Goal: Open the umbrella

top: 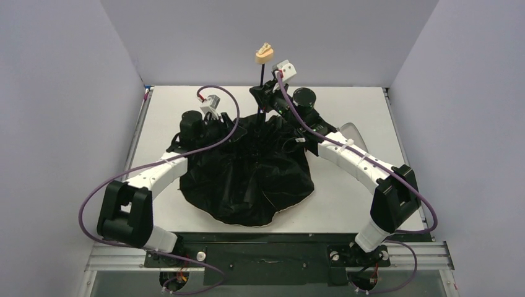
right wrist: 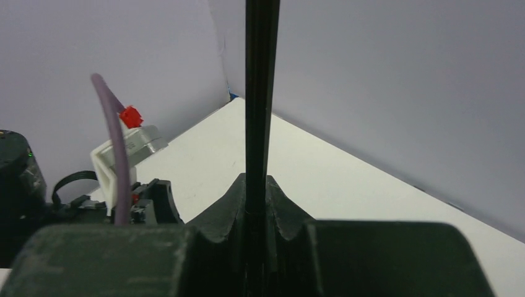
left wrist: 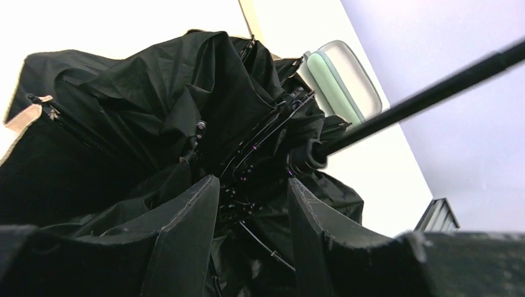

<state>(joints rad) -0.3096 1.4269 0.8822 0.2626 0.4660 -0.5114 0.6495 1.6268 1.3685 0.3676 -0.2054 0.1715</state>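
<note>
**Gripper fingers working a half-spread umbrella at mid-table**

Black fingers of the right gripper (right wrist: 257,182) are clamping the thin shaft (top: 262,77) of the umbrella (top: 247,179). It is sitting crown-down on the white table (top: 347,198) between the two arms, lining upward. The left gripper (left wrist: 252,182) is hovering by the ribs (left wrist: 269,124) with jaws parted, and nothing appears pinched between them.

The canopy (left wrist: 124,93) is probably behaving as light, limp cloth that slides and bunches, so it is offering a poor hold. The ribs are looking thin and easily bent. The stiff shaft and the runner (left wrist: 306,159) around it are looking like the sound places to grip, though the smooth rod could slip through the pads.

Crumpled black fabric is lying in a rough round, with a peach edge peeking at its rim. The shaft is standing up to a small tan handle (top: 264,54).
</note>
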